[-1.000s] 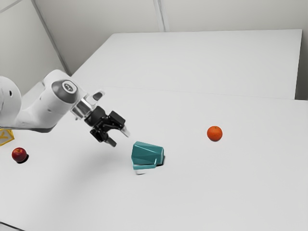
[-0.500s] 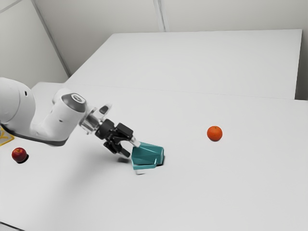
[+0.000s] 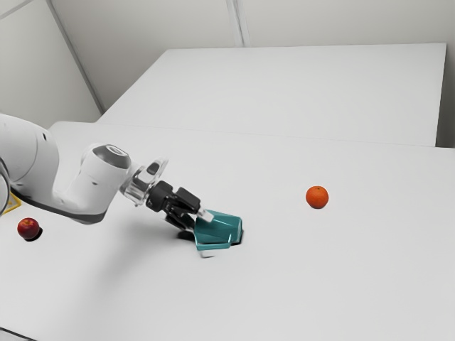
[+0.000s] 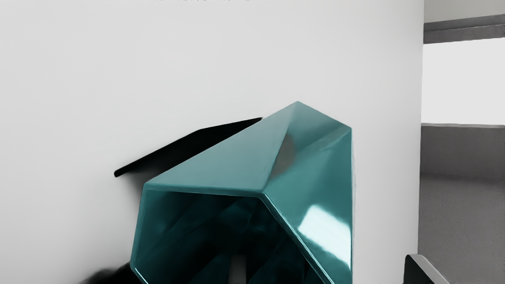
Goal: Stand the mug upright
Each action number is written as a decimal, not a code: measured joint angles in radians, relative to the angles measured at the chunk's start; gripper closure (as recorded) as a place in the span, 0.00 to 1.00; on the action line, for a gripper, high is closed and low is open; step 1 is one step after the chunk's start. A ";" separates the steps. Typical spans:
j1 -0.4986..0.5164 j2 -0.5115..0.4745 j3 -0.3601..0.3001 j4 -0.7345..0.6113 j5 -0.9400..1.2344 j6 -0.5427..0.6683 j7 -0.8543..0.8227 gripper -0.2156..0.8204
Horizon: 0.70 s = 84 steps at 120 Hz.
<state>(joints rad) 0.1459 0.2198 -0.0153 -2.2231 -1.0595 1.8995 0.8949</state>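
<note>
The teal mug (image 3: pixel 220 229) lies on its side on the table, its mouth toward the hand and its handle (image 3: pixel 214 246) on the side nearer the exterior view's bottom. My gripper (image 3: pixel 198 224) is at the mug's mouth, one pale fingertip overlapping the upper wall. In the wrist view the faceted mug (image 4: pixel 221 161) shows its dark opening. There my gripper (image 4: pixel 329 271) straddles a wall of it: one finger is inside the mouth, the other outside with a gap to the wall. The fingers stand wide apart.
An orange (image 3: pixel 317 197) rests on the table (image 3: pixel 341 277) toward the exterior view's right. A red apple (image 3: pixel 28 228) and part of a yellow object (image 3: pixel 12 203) are at the exterior view's left, near the arm.
My hand has come down and toward the exterior view's right, from short of the mug to its mouth. The mug, orange and apple have stayed where they were.
</note>
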 joint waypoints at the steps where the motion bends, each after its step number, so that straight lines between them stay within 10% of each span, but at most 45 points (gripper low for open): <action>1: 0.000 0.000 0.000 0.000 -0.001 -0.001 0.003 0.46; 84: -0.014 0.009 0.000 0.031 -0.013 -0.033 0.134 0.92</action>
<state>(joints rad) 0.1322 0.2286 -0.0152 -2.1925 -1.0721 1.8667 1.0287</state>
